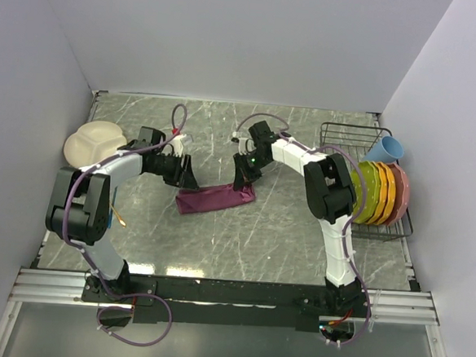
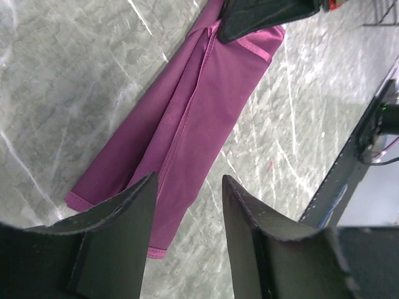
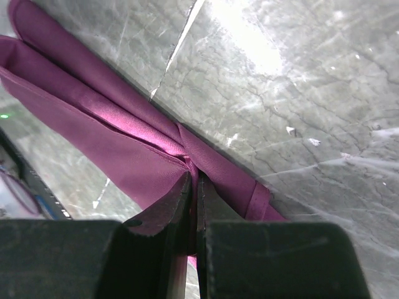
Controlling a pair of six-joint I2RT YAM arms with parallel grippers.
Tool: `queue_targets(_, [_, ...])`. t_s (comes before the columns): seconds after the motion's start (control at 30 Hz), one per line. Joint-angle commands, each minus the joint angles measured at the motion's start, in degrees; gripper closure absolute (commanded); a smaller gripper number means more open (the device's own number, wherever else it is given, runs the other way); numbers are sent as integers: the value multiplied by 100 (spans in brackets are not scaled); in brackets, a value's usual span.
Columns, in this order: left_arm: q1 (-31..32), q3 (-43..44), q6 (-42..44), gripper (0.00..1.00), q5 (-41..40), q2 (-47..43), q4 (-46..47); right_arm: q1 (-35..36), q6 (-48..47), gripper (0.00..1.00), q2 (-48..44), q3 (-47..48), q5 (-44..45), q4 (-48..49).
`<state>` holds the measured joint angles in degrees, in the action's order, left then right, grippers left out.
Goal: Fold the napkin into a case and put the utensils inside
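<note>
napkin (image 2: 187,106), far end: sits under the right gripper (image 2: 262,15) in the left wrist view, so that corner's covered. The gripper itself is chopped off by the top edge.
napkin, near hem: partly behind the left gripper (image 2: 189,177), whose jaws stand apart over it.
napkin, right wrist view: runs off the top-left edge, and the fold vanishes between the jaws pinched on it.
orange sliver (image 1: 121,217): left of the napkin, well apart, by the left arm (image 1: 120,169). Way too tiny to say what it is.
cream plate (image 1: 89,144): far left of the napkin, with its napkin-side part behind the left arm.
coloured plates (image 1: 380,192): far right of the napkin, on edge, only the rims showing.
</note>
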<state>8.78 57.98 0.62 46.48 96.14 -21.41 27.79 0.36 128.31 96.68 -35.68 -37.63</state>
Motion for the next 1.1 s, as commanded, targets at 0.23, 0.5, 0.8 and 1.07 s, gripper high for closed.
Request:
queue_targets(0.23, [317,268,-236,67,835,46,514,-151,526,100,18,-1,-27,186])
queue_targets(0.5, [564,-392,-1879,89,1461,405,1762,-195,641,100,159,87,-27,80])
queue_targets(0.8, [310,-270,-2576,91,1161,1776,2405,-222,553,100,54,87,-219,28])
queue_targets(1.07, [230,-173,-2286,94,1232,2260,1992,-318,509,57,-990,123,-817,-254])
